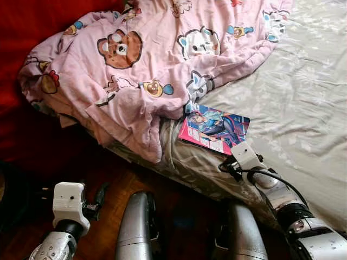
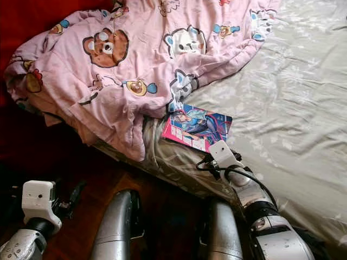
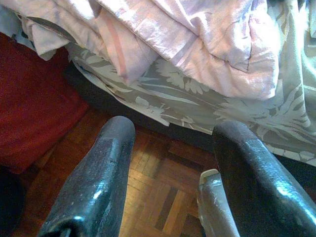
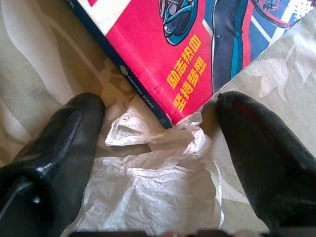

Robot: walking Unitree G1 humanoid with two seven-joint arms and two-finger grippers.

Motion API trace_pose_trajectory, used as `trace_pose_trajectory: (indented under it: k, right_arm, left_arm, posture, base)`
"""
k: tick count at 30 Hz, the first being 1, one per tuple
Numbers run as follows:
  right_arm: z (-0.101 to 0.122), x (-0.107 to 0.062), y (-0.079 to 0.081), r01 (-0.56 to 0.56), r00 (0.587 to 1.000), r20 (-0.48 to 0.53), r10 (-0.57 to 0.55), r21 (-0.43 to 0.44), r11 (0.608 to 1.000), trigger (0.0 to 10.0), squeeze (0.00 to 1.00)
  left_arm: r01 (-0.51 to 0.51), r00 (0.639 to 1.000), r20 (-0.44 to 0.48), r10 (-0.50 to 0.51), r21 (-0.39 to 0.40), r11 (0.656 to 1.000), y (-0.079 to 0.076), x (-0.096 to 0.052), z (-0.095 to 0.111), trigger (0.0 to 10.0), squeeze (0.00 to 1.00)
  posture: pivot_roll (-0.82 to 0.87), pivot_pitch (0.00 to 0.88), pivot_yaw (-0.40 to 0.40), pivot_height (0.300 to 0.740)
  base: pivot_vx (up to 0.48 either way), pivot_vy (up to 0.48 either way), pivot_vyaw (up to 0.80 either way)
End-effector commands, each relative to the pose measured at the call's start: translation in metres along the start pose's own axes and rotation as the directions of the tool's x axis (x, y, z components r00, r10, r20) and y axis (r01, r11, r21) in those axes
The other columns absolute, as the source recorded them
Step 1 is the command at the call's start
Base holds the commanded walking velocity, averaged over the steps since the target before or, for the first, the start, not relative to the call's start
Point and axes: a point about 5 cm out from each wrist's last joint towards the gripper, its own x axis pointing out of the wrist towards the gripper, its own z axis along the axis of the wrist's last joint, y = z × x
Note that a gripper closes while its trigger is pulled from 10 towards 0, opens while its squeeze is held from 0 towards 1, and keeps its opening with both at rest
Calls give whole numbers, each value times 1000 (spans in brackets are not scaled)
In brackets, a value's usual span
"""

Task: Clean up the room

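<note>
A crumpled white tissue [image 4: 158,192] lies on the pale floral bedsheet [image 1: 303,97], touching the corner of a pink and blue comic book [image 1: 214,130]. My right gripper [image 4: 160,106] is down on the bed at that corner, open, with one finger on each side of the tissue. The book's [image 4: 182,59] spine edge sits just past the fingertips. A pink blanket [image 1: 152,59] with cartoon bears lies bunched over the bed's left part and hangs off its edge. My left gripper [image 3: 175,131] hangs low beside the bed, open and holding nothing.
Wooden parquet floor [image 3: 153,182] runs along the bed's side. A dark red cloth or rug [image 1: 32,21] lies at the left. My two silver legs [image 1: 135,227] stand close against the bed's edge [image 1: 190,168].
</note>
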Motion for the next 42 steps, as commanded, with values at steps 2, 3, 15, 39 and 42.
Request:
trace_pose_trajectory:
  k: [2, 3, 15, 39, 42]
  right_arm:
    - [-13, -3, -4, 23, 998, -53, -23, -3, 1000, 0, 0]
    - [-13, -3, -6, 27, 998, -54, -27, -5, 1000, 0, 0]
    - [-16, -6, -15, 54, 996, -67, -55, -24, 998, 0, 0]
    - [-55, -37, 12, 34, 996, -85, -13, 249, 968, 0, 0]
    - [-44, -40, 11, 35, 999, -11, -33, 294, 955, 0, 0]
  left_arm:
    - [-13, 999, -46, 14, 20, 1000, 6, -4, -8, 10000, 0]
    - [-12, 999, -46, 13, 20, 1000, 6, -4, -8, 10000, 0]
    - [-10, 999, -39, 11, 31, 999, 7, 2, -7, 10000, 0]
    - [4, 1000, -23, -2, 50, 999, 6, 12, -6, 10000, 0]
    - [5, 1000, -21, -4, 47, 999, 5, 15, -7, 10000, 0]
  posture:
    - [148, 337, 65, 594]
    - [148, 336, 66, 594]
    - [147, 315, 65, 594]
    - [120, 276, 48, 594]
    - [113, 269, 44, 594]
  base:
    - [0, 0, 0]
    - [0, 0, 0]
    - [0, 0, 0]
    - [0, 0, 0]
    - [0, 0, 0]
